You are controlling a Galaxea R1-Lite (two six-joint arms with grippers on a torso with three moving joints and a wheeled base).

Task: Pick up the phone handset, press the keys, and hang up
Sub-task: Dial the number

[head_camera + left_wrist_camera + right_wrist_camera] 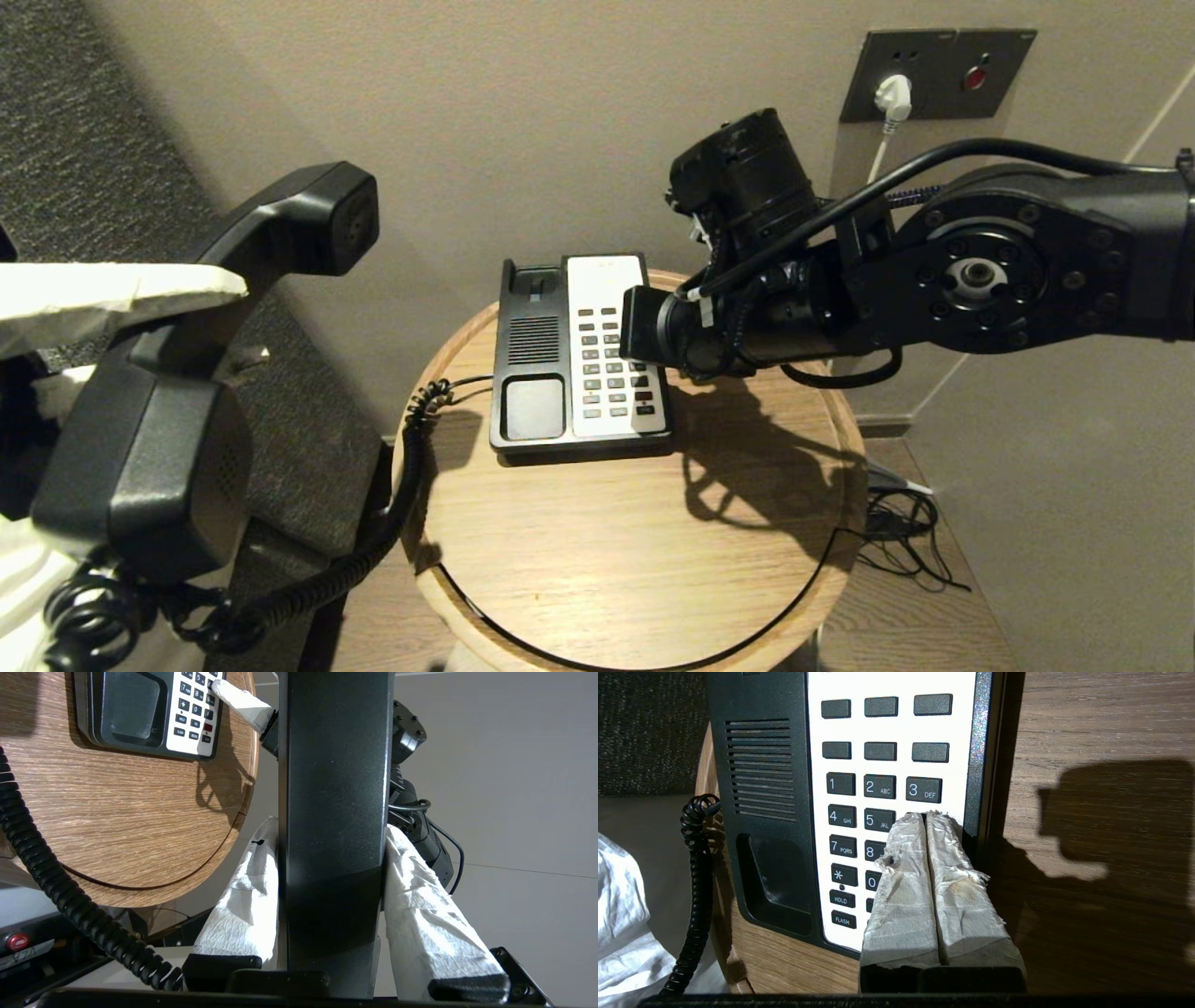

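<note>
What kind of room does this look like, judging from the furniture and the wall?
Probably a hotel room or something similar: a corded desk phone sits on a small round wooden side table, below a metal wall socket panel with a white plug in it.

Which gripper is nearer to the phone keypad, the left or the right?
Right. The right gripper has its shut jaws on the keypad. The left gripper holds the phone handset off the table's left side.

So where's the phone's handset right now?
The handset is lifted off the phone, held in the left gripper on the robot's left beside the round table; its cord trails back to the phone.
</note>
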